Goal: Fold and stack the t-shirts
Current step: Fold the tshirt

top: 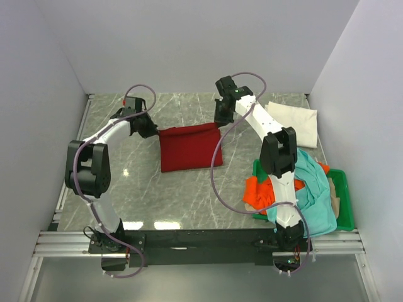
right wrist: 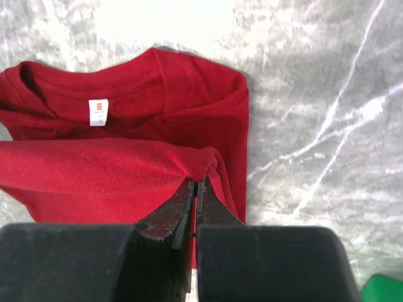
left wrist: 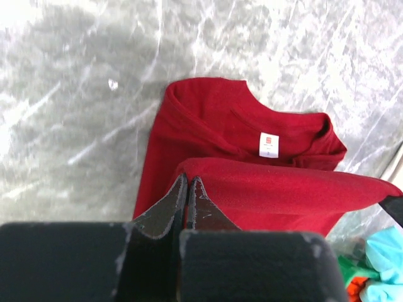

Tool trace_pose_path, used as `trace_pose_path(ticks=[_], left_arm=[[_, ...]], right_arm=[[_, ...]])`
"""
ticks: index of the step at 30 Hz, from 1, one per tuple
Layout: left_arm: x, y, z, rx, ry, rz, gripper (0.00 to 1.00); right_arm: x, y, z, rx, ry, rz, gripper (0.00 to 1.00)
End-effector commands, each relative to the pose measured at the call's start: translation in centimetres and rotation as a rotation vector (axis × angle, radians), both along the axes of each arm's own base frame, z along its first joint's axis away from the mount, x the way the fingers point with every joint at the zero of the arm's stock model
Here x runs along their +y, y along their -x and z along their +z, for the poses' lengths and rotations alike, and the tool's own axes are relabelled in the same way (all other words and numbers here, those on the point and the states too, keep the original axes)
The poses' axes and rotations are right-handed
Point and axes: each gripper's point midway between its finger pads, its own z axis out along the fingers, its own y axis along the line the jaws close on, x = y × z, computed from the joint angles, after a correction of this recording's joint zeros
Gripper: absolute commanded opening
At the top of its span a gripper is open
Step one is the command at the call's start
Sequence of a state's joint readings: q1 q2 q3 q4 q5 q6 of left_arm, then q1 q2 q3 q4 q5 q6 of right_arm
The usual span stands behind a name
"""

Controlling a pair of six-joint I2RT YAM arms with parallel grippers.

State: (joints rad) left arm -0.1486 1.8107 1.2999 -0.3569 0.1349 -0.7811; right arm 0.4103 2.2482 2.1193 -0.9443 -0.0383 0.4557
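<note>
Tray: shallow green plastic tray (top: 343, 195) at the near right corner of the grey marble-patterned counter (top: 126, 182), just beside the right arm's base; a corner of it shows at the lower right of the right wrist view (right wrist: 384, 286).
Orange shirt: crumpled orange cotton t-shirt (top: 257, 192) lying in the tray, spilling over its left rim onto the counter.
Teal shirt: loose teal cotton t-shirt (top: 315, 198) heaped over the tray, partly covering the orange one and hanging toward the near edge; a patch of it shows at the lower right of the left wrist view (left wrist: 387, 245).
Red shirt: large dark red cotton t-shirt (top: 189, 148) in the middle of the counter, partly folded into a rough rectangle, well apart from the tray. The collar section lies flat, its small white label (left wrist: 269, 144) facing up, and a raised band of cloth spans across it between the two arms.
Left end effector (top: 153, 130): fingers pressed together, pinching the left end of the raised red band (left wrist: 187, 179).
Right end effector (top: 220, 121): fingers pressed together, pinching the right end of the same band (right wrist: 195, 181).
White shirt: folded white cotton t-shirt (top: 293, 121) lying flat at the far right of the counter, beyond the tray, touched by neither arm.
</note>
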Motion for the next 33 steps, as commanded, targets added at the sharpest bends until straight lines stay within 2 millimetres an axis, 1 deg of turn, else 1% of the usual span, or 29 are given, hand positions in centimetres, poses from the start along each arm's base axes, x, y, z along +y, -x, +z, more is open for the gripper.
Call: trace_pose_path(ticks=[1,2,3,4,5,6,7,8,9,11,12,13,14,15,16,17,18,19,20,21,22,23,24,25,26,27,29,30,33], left_arm=[[1.6,-2.6,1.1,-0.073,-0.046,0.016,0.0],[1.8,-2.8,0.9,-0.07,-0.046,0.018,0.0],[1.9,-3.3,1.0,-0.074,-0.044,0.022,0.02],[2.0,-3.4,0.4,-0.059,-0.049,0.029,0.19],[2.2,-3.9,0.9,-0.071,-0.05,0.037,0.31],[2.4,-4.2,1.0,-0.076,-0.055,0.044,0.41],[2.6,-4.4,1.3,-0.083,-0.064,0.053,0.6],[2.6,-4.5,1.7,-0.091,-0.065,0.051,0.64],[2.5,-4.7,2.2,-0.107,-0.069,0.044,0.64],[2.4,-4.3,2.2,-0.109,-0.064,0.03,0.64],[2.3,-4.1,2.6,-0.121,-0.06,0.022,0.64],[2.2,-3.8,2.5,-0.122,-0.059,0.01,0.64],[2.1,-3.1,1.7,-0.11,-0.052,-0.004,0.64],[2.0,-2.6,1.8,-0.114,-0.051,-0.014,0.63],[1.9,-2.2,1.4,-0.105,-0.047,-0.021,0.63],[1.6,-1.2,0.4,-0.08,-0.034,-0.039,0.63],[1.6,-0.9,0.4,-0.088,-0.029,-0.045,0.62],[1.5,-0.4,0.0,-0.082,-0.025,-0.054,0.62],[1.3,0.4,-0.9,-0.063,-0.017,-0.064,0.62],[1.1,0.7,-0.8,-0.067,-0.005,-0.077,0.63],[0.9,0.8,-0.8,-0.077,0.001,-0.087,0.63],[0.8,1.4,-1.4,-0.066,0.011,-0.096,0.63],[0.3,1.7,-1.3,-0.071,0.031,-0.119,0.63],[0.1,1.6,-1.3,-0.087,0.039,-0.13,0.63],[-0.1,1.9,-1.7,-0.081,0.048,-0.14,0.63],[-0.4,2.1,-1.9,-0.079,0.058,-0.159,0.63],[-0.6,2.1,-2.3,-0.081,0.061,-0.177,0.63],[-0.7,2.2,-2.6,-0.078,0.064,-0.185,0.63],[-0.7,2.4,-3.3,-0.076,0.057,-0.206,0.63]], right_arm=[[-1.2,-2.8,1.1,-0.08,0.017,-0.027,0.0],[-1.2,-3.0,0.9,-0.083,0.018,-0.028,0.0],[-0.8,-3.2,1.0,-0.09,0.006,-0.013,0.03],[-0.4,-3.6,0.8,-0.09,-0.01,0.0,0.24],[-0.1,-3.8,0.8,-0.094,-0.022,0.015,0.32],[0.6,-4.2,1.8,-0.109,-0.057,0.041,0.4],[0.8,-4.4,1.5,-0.1,-0.068,0.051,0.51],[1.0,-4.5,1.8,-0.102,-0.089,0.064,0.57],[1.3,-4.6,2.5,-0.113,-0.122,0.084,0.68],[1.4,-4.4,3.3,-0.128,-0.15,0.098,0.75],[1.4,-4.2,2.9,-0.124,-0.162,0.109,0.79],[1.3,-3.9,4.2,-0.15,-0.173,0.117,0.82],[1.1,-3.6,4.3,-0.156,-0.173,0.133,0.82],[0.9,-2.9,4.5,-0.159,-0.182,0.143,0.82],[1.1,-2.3,4.6,-0.154,-0.199,0.159,0.82],[0.8,-1.9,4.5,-0.148,-0.213,0.169,0.82],[0.7,-1.1,3.2,-0.126,-0.223,0.175,0.82],[0.8,-0.4,4.1,-0.137,-0.254,0.19,0.82],[0.6,0.0,3.9,-0.134,-0.266,0.19,0.82],[0.3,0.7,2.7,-0.115,-0.271,0.19,0.82],[0.2,1.2,3.0,-0.122,-0.284,0.194,0.82],[0.4,1.8,2.8,-0.112,-0.305,0.21,0.82],[0.3,2.4,2.1,-0.1,-0.318,0.216,0.82],[0.2,2.7,1.9,-0.095,-0.329,0.218,0.82],[0.5,3.3,1.6,-0.083,-0.358,0.232,0.82],[0.4,3.9,0.7,-0.069,-0.374,0.232,0.82],[0.5,4.2,0.0,-0.061,-0.404,0.235,0.82],[0.4,4.9,-1.1,-0.035,-0.405,0.23,0.82],[0.2,5.3,-2.3,-0.016,-0.413,0.228,0.82]])
